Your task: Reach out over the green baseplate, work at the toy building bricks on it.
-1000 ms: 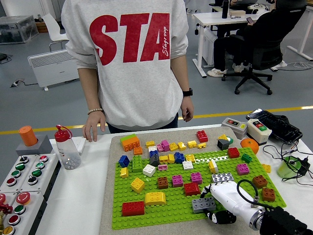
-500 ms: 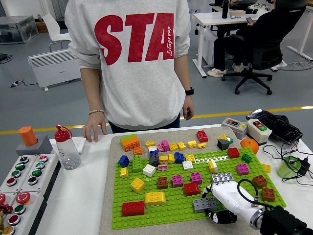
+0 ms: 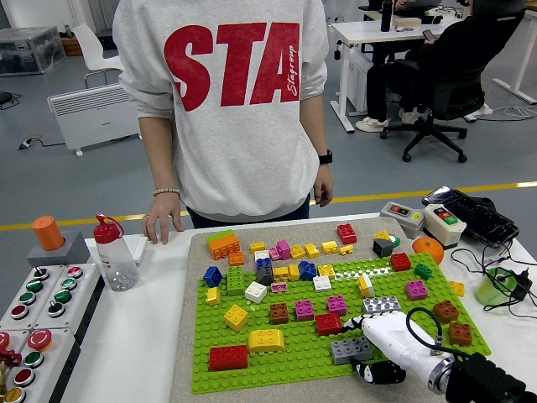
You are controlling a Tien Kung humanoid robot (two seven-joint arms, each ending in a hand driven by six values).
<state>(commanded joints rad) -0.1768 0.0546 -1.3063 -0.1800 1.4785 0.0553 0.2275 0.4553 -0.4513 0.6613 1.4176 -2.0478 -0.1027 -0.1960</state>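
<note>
Right hand (image 3: 379,344) low at the near right corner of the green baseplate (image 3: 294,353), white shell over black fingers, arm entering from the lower right. Fingers curled beside a grey brick (image 3: 351,349), thumb tip at its near long side; whether truly gripped or merely pressed, hard to tell. Grey brick seated on the baseplate just left of the hand, red brick (image 3: 328,323) immediately beyond it. Further left along the near edge, a flat red brick (image 3: 228,358) and a rounded yellow brick (image 3: 266,339). Brown bricks (image 3: 453,322) right of the hand, near the baseplate's right edge. Mid-plate: yellow, brown, magenta and white bricks scattered, well apart from the hand. Far rim crowded with a mixed cluster, an orange-and-green block (image 3: 222,244) at its left end, on the tan mat under the baseplate. Off to the left on the table (image 3: 143,336), a clear bottle with red cap (image 3: 112,253) and a button panel (image 3: 33,306). Beyond the far edge, a person in a grey sweatshirt (image 3: 231,101), one hand (image 3: 157,227) resting on the table, the other hanging loose.
</note>
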